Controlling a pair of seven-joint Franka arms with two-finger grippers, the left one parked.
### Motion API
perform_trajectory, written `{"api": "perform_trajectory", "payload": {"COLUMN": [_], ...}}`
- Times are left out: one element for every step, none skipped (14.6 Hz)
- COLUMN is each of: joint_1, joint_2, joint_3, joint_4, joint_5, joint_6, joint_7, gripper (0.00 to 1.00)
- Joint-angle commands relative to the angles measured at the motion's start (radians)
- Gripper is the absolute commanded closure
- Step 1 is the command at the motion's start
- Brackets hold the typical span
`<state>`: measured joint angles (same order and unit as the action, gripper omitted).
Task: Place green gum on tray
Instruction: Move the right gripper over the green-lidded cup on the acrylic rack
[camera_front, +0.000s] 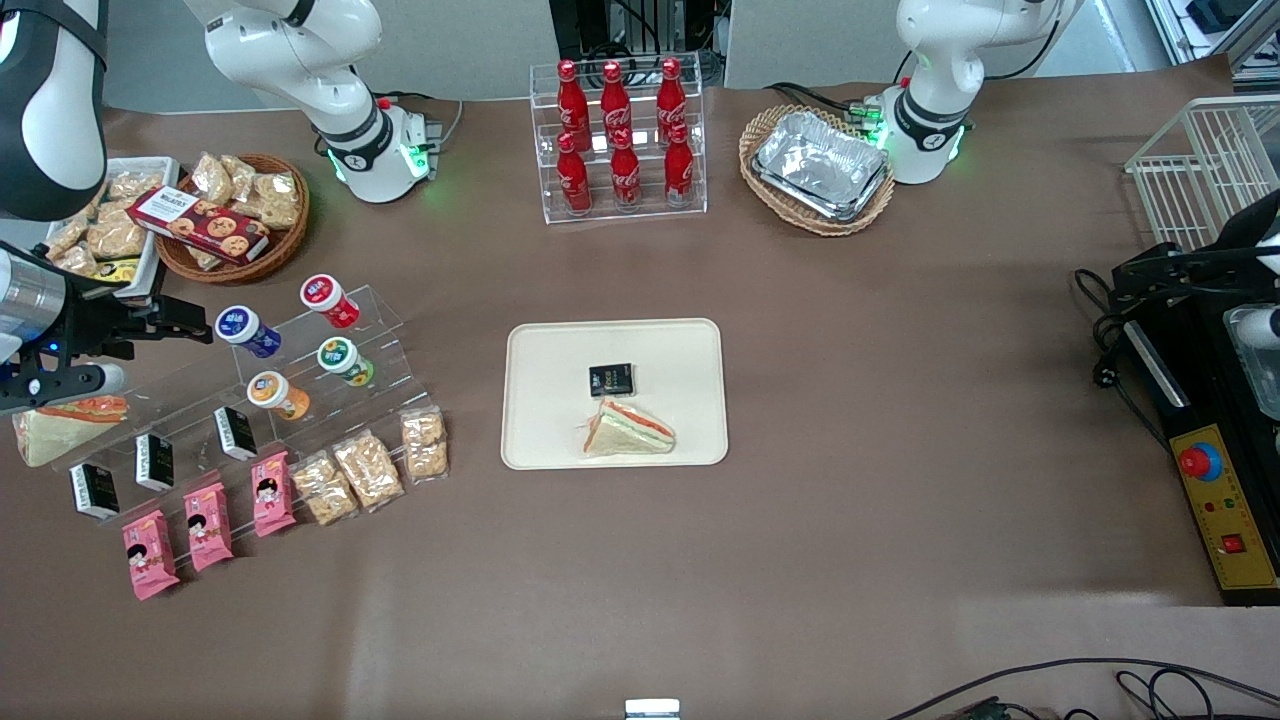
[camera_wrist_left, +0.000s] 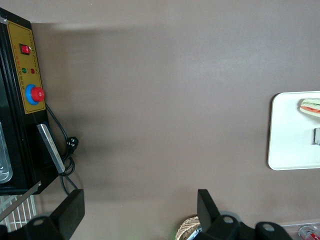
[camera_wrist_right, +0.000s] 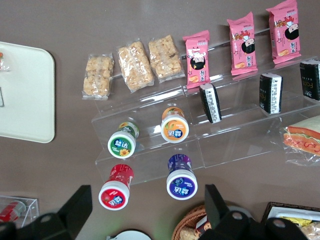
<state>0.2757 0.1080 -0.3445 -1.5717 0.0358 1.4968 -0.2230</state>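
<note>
A: Where's the tool?

B: The tool (camera_wrist_right: 145, 212) hangs above the clear acrylic stepped rack (camera_front: 330, 380) at the working arm's end of the surface (camera_front: 850, 400). Fingers spread wide, nothing between them.

A: Green gum?

B: The green gum (camera_front: 345, 361) stands upright on a rack step, round green-and-white lid (camera_wrist_right: 122, 146) up toward the wrist camera. Orange-lidded bottle (camera_wrist_right: 174, 128) just beside it on the same step. Red-lidded bottle (camera_wrist_right: 114, 191) and blue-lidded bottle (camera_wrist_right: 181, 181) sit one step higher, farther from the front camera. Small gaps all round, none touching it.

A: Tray?

B: The tray (camera_front: 530, 400) is cream plastic, flat, rounded corners, low rim, mid-surface. It carries a wrapped triangular sandwich (camera_front: 628, 430) and a small black packet (camera_front: 611, 380), which sit apart. The rest of the tray is bare, mainly the end nearest the rack.

A: Path between?

B: Open brown surface between rack edge and tray rim. Three clear bags of puffed snacks (camera_front: 365, 468) lie at the rack's lowest step, nearer the front camera than the gum.

A: Anything else around?

B: Pink snack packs (camera_front: 210, 525) and black packets (camera_front: 235, 433) sit on the lower steps. An acrylic stand of red cola bottles (camera_front: 620, 135) and a wicker basket of crinkled foil trays (camera_front: 818, 168) are farther from the camera. The surface cover is matte brown and smooth.
</note>
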Motion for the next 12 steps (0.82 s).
{"api": "perform_trajectory", "payload": {"joint_1": [-0.006,-0.004,-0.003,-0.003,-0.004,-0.004,-0.004,-0.004,-0.004,-0.003,-0.001,0.000], "joint_2": [0.016,0.018,0.018,0.019,0.021,0.021,0.019,0.018,0.012,-0.007,-0.019,-0.043], "joint_3": [-0.002,-0.002,-0.002,-0.002,-0.004,-0.002,-0.004,-0.002,-0.004,-0.004,-0.002,-0.001], "joint_4": [0.032,0.032,0.033,0.032,0.032,0.032,0.030,0.027,0.021,0.015,0.013,-0.002], "joint_5": [-0.002,-0.004,-0.008,-0.007,-0.004,-0.001,-0.001,-0.001,-0.001,0.001,0.001,0.001], "joint_6": [-0.018,-0.018,-0.020,-0.017,-0.017,-0.015,-0.016,-0.020,-0.029,-0.041,-0.061,-0.076], "joint_7": [-0.015,-0.015,-0.015,-0.016,-0.015,-0.015,-0.015,-0.015,-0.015,-0.007,-0.006,-0.004], "gripper": [0.00,0.00,0.00,0.00,0.00,0.00,0.00,0.00,0.00,0.00,0.00,0.00]}}
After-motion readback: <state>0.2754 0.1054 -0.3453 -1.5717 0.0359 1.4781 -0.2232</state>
